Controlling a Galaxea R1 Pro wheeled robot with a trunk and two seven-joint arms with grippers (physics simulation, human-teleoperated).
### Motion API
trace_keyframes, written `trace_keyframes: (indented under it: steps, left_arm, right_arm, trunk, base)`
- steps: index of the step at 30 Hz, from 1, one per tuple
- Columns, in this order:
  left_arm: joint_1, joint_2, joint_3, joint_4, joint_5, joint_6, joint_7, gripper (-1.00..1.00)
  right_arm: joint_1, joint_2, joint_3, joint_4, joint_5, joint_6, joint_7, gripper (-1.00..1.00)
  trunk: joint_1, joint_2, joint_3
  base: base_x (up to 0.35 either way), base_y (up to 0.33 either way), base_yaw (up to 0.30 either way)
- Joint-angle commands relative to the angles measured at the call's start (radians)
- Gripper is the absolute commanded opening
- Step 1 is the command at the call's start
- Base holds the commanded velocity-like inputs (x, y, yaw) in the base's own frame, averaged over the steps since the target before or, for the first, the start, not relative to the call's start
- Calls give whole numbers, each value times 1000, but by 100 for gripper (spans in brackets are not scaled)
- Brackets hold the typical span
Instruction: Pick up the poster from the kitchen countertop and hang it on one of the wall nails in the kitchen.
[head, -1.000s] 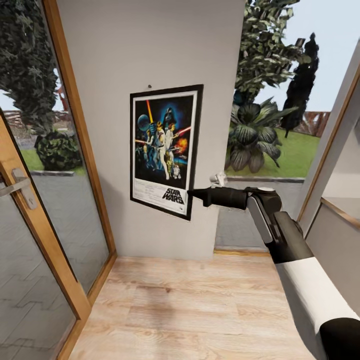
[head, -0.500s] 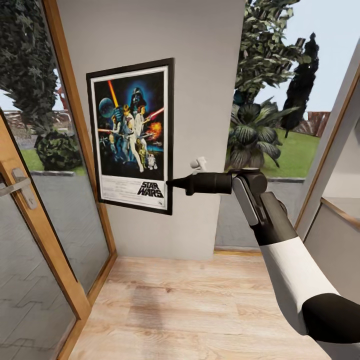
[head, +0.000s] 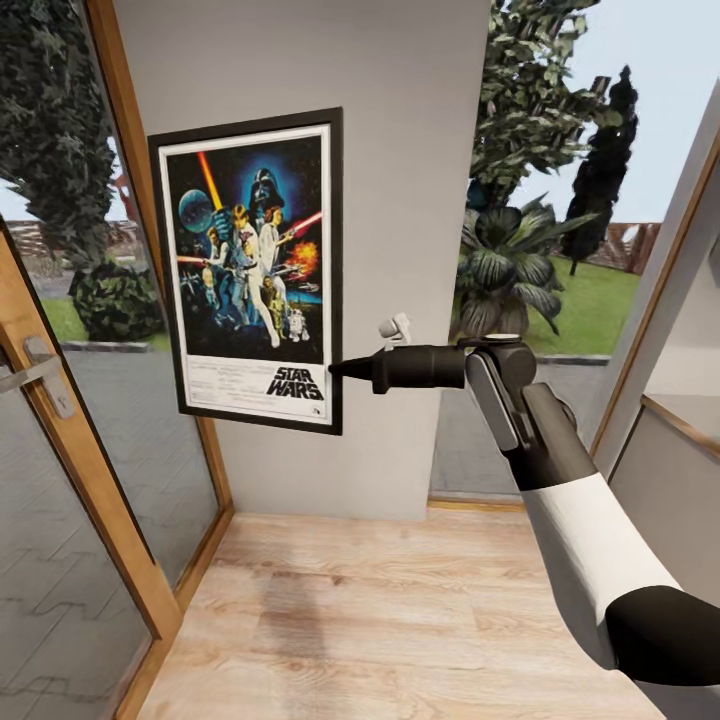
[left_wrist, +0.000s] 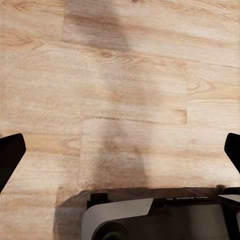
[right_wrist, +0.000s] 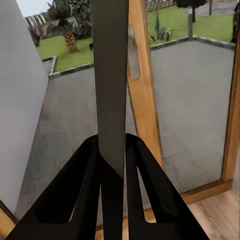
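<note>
Narrow grey wall panel (head: 400, 200) between glazing. Wood-framed glass door (head: 60, 420) with metal handle (head: 35, 365) on the left, light plank floor (head: 400, 620), garden shrubs (head: 510, 270) outside. Daylight.

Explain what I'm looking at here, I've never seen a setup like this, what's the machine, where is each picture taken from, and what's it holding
This is a simulated two-armed wheeled robot, steered remotely by a person.

The large picture comes from a camera on the robot's head. Its black-and-white right arm reaches forward, and the right tool pinches the lower right edge of a tall black-framed Star Wars poster, holding it up in front of a plain grey wall. Glass doors with wooden frames stand to the side, with a garden outside.

The picture of the pale wooden plank floor comes from a camera on the left arm, pointing down; the left tool's dark fingertips sit far apart at the picture's sides, so it is open and holds nothing.

The last picture looks along the right tool: its two black fingers clamp the poster, seen edge-on as a thin dark slab.
</note>
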Motion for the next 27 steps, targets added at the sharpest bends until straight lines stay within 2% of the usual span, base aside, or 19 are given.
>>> trace_keyframes:
  steps: [1, 21, 27]
  left_arm:
    - [0, 0, 3, -1, -1, -1, -5, 100]
    - [0, 0, 3, -1, -1, -1, -5, 100]
    - [0, 0, 3, -1, -1, -1, -5, 100]
  right_arm:
    - [-1, 0, 0, 0, -2, 6, 3, -100]
    - [-3, -8, -2, -5, -1, 5, 4, -100]
    - [-25, -8, -2, -6, -1, 5, 4, -100]
  trunk:
    - [1, -2, -2]
    - [1, -2, -2]
    - [1, -2, -2]
  base:
    - [0, 0, 0]
    - [9, 0, 0]
    - [0, 0, 0]
